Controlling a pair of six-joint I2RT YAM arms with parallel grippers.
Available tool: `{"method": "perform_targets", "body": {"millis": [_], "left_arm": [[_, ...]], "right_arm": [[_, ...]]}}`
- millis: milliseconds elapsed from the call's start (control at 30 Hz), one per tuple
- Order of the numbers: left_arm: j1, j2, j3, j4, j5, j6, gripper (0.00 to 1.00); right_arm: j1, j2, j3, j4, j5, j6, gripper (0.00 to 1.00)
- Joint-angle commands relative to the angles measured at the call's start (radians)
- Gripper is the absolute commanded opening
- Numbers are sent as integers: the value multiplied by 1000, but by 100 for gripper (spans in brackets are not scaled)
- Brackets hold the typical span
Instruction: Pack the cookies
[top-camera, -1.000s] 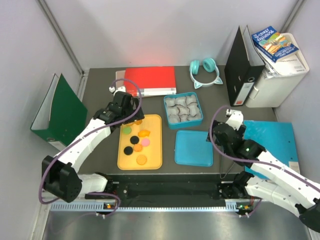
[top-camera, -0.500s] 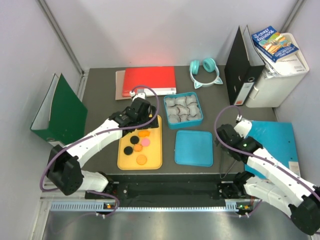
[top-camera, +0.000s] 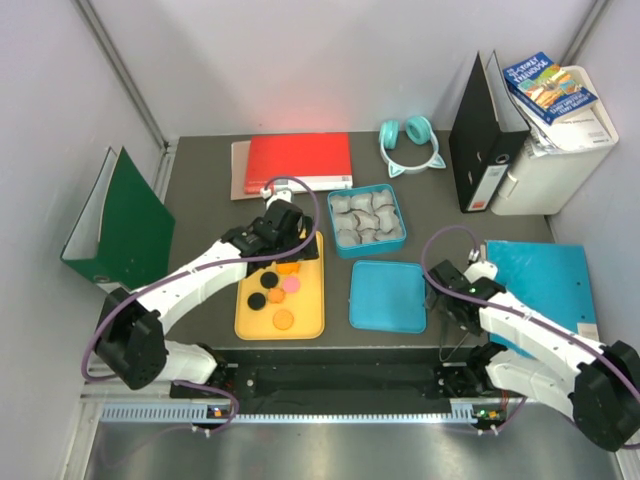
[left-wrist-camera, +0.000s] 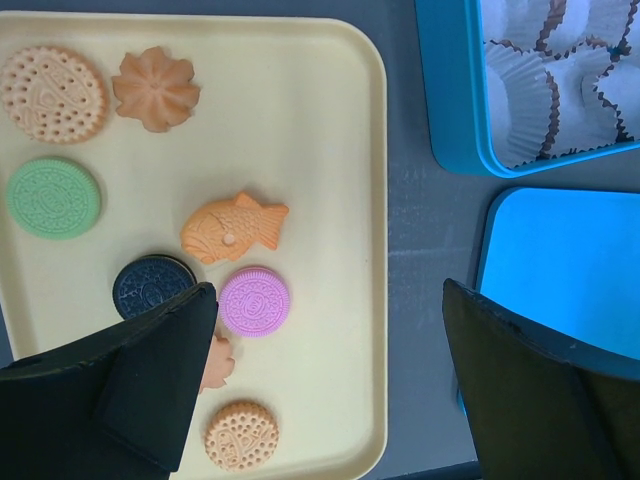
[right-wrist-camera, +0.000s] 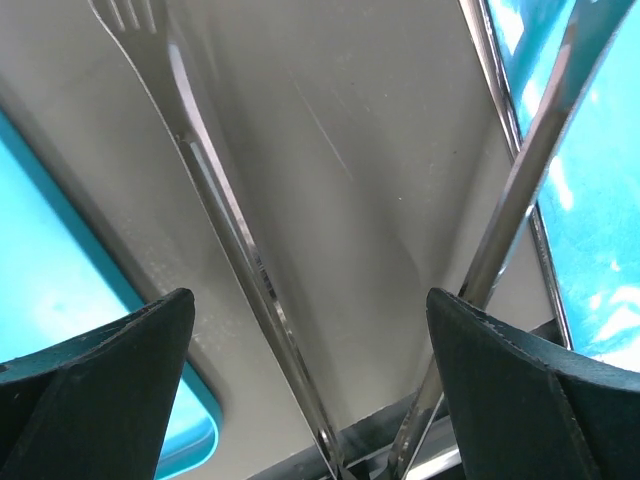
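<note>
Several cookies lie on a yellow tray (top-camera: 245, 325): in the left wrist view a tan round one (left-wrist-camera: 52, 94), a tan flower (left-wrist-camera: 155, 88), a green one (left-wrist-camera: 54, 197), an orange fish (left-wrist-camera: 233, 227), a black one (left-wrist-camera: 152, 285), a pink one (left-wrist-camera: 254, 301) and a tan one (left-wrist-camera: 241, 434). My left gripper (top-camera: 285, 238) hangs open and empty above the tray's far right part (left-wrist-camera: 325, 390). My right gripper (top-camera: 457, 292) is open, and its fingers straddle the two arms of metal tongs (right-wrist-camera: 220, 230) on the table near the front edge.
A blue tin (top-camera: 332, 215) holding white paper cups (left-wrist-camera: 540, 80) stands right of the tray, with its blue lid (top-camera: 388, 296) in front. A blue folder (top-camera: 545, 275) lies at the right. A red folder (top-camera: 300, 160), green binder (top-camera: 115, 225), headphones (top-camera: 410, 145) and black binder (top-camera: 480, 150) ring the back.
My left gripper has moved right, from the tray's far left corner to its far right part. My right gripper has moved nearer the front edge, over the tongs.
</note>
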Motion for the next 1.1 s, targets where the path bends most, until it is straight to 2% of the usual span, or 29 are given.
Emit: {"method": "perform_targets", "body": {"millis": [0, 67, 167, 200, 233, 367, 467, 567, 667, 733, 767, 867, 1067], "left_arm": [[-8, 8, -17, 49, -3, -15, 98], [-8, 9, -20, 49, -3, -15, 98], [-8, 12, -23, 49, -5, -14, 98], [-8, 12, -23, 49, -3, -17, 98], [-8, 17, -23, 49, -3, -19, 98], [-8, 23, -21, 50, -2, -19, 98], [-8, 22, -21, 44, -5, -19, 98], [-8, 17, -21, 41, -11, -16, 98], [-7, 15, -23, 38, -14, -15, 98], [-8, 18, -24, 38, -14, -17, 98], [-8, 20, -24, 41, -13, -19, 98], [-8, 28, -21, 41, -5, -19, 98], [-10, 22, -31, 41, 1, -19, 98]], "right_arm": [[-5, 49, -3, 36, -5, 39, 99], [-6, 61, 2, 36, -5, 37, 99], [-5, 64, 0, 55, -5, 25, 91], [-5, 69, 2, 58, -6, 22, 83], [-8, 70, 6, 66, -5, 19, 78], [-20, 96, 28, 87, -2, 0, 65], [-29, 125, 58, 92, 18, -17, 52], [-43, 154, 87, 101, 40, -40, 28], [-61, 176, 104, 112, 47, -63, 16], [-77, 187, 113, 125, 53, -80, 14], [-91, 199, 118, 133, 57, -87, 9], [-114, 239, 153, 159, 78, -148, 2], [-134, 360, 360, 162, 161, -256, 0]]}}
